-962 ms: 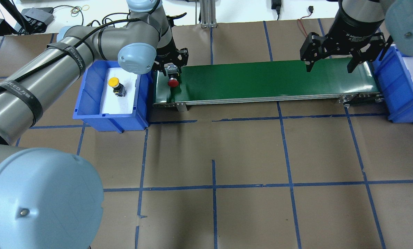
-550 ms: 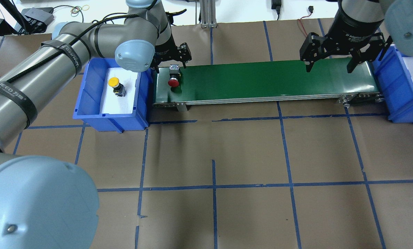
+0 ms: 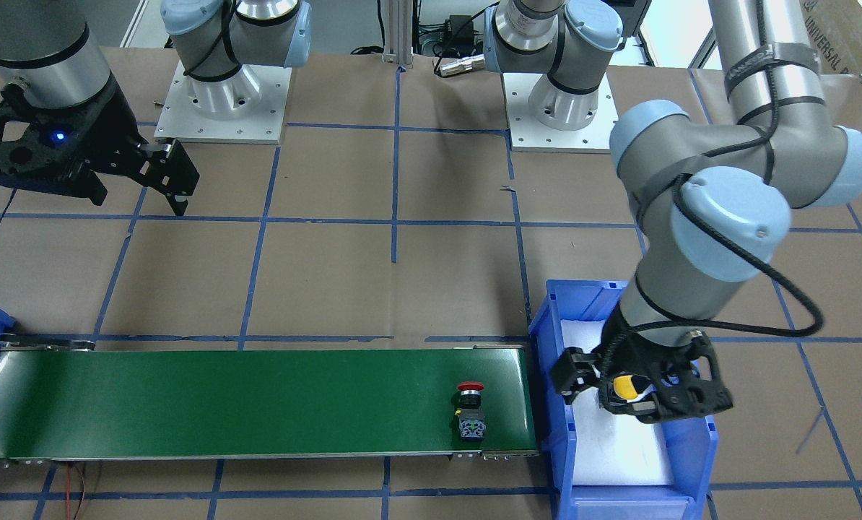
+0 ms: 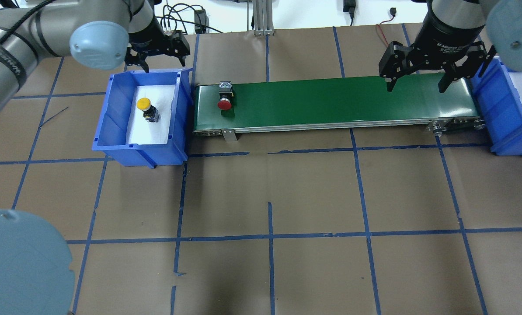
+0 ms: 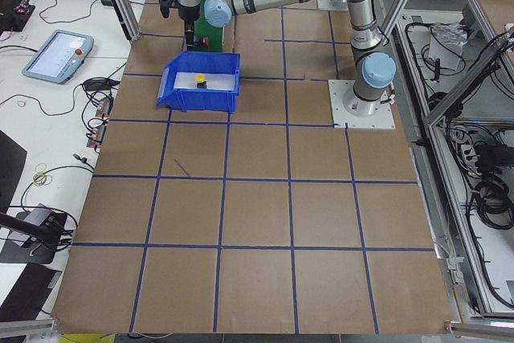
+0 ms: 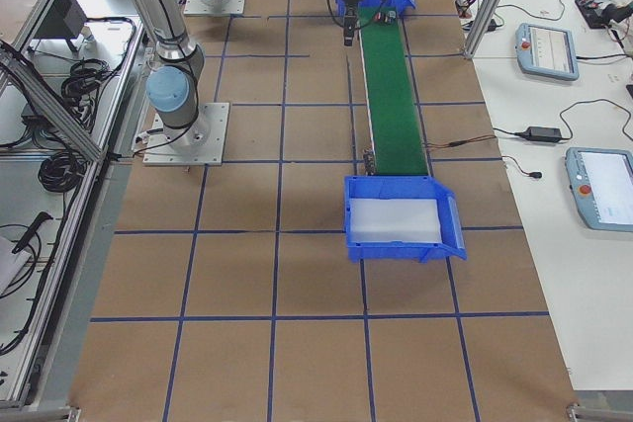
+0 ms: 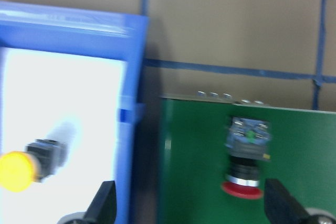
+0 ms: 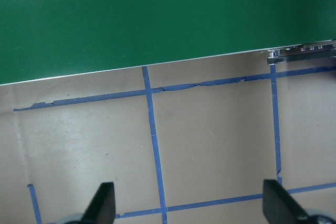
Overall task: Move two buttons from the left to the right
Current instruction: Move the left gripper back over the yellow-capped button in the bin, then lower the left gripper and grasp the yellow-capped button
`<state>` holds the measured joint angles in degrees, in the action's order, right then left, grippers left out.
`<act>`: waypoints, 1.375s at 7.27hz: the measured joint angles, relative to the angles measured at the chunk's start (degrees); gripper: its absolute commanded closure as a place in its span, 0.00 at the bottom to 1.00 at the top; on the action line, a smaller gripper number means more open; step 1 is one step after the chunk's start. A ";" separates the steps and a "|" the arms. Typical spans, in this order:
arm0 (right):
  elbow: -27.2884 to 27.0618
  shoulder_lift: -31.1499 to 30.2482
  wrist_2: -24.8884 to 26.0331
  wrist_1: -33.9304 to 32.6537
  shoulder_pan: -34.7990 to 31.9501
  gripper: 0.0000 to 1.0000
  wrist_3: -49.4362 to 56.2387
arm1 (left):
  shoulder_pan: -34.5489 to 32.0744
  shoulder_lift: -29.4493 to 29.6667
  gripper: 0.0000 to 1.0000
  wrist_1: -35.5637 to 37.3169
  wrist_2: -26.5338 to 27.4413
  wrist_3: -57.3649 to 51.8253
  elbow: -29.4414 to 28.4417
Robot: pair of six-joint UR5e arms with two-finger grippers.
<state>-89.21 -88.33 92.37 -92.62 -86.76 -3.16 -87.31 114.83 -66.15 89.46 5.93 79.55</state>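
The red button (image 4: 224, 99) lies on its side at the left end of the green conveyor belt (image 4: 331, 103); it also shows in the front view (image 3: 469, 413) and the left wrist view (image 7: 244, 163). The yellow button (image 4: 146, 107) lies on the white pad in the left blue bin (image 4: 112, 122). My left gripper (image 4: 165, 61) is open and empty, raised over the bin's far edge, apart from both buttons. My right gripper (image 4: 416, 86) is open and empty above the belt's right end.
A second blue bin (image 4: 503, 113) with a white pad stands at the belt's right end. The brown table has a grid of blue tape. The two arm bases (image 3: 221, 94) stand behind the belt in the front view.
My left gripper has let go of the red button, lifted and moved left to the bin's far side. The red button has shifted slightly right on the belt. The right arm has not moved.
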 measured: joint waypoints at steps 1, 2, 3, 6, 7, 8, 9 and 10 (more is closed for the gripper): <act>0.00 0.00 0.00 -0.01 -0.04 0.00 -0.02 | 1.96 0.40 0.00 0.21 -0.03 -1.74 -0.08; 0.00 0.00 -0.02 -0.01 -0.05 0.00 -0.04 | 2.80 1.42 0.00 0.46 0.03 -2.50 -0.12; 0.00 0.00 -0.03 -0.01 -0.06 0.00 -0.02 | 3.19 2.48 0.00 1.19 0.08 -2.92 0.11; 0.00 0.00 0.00 -0.01 -0.07 0.00 0.00 | 3.50 3.11 0.00 7.43 0.08 -6.30 5.23; 0.00 0.00 0.00 -0.01 -0.07 0.00 0.00 | 3.94 2.61 0.00 9.30 0.03 -7.19 7.65; 0.00 0.00 0.00 -0.03 -0.07 0.00 0.00 | 4.71 2.28 0.00 10.04 -0.08 -7.82 9.00; 0.00 0.00 0.00 -0.05 -0.07 0.00 0.00 | 5.40 2.14 0.00 10.15 -0.13 -8.37 9.67; 0.00 -0.02 0.00 -0.03 -0.07 0.00 -0.02 | 5.74 2.09 0.00 9.98 -0.15 -8.71 9.99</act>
<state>-89.21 -88.35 92.37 -92.66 -86.84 -3.18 -81.57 116.93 -56.17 89.31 -2.78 89.55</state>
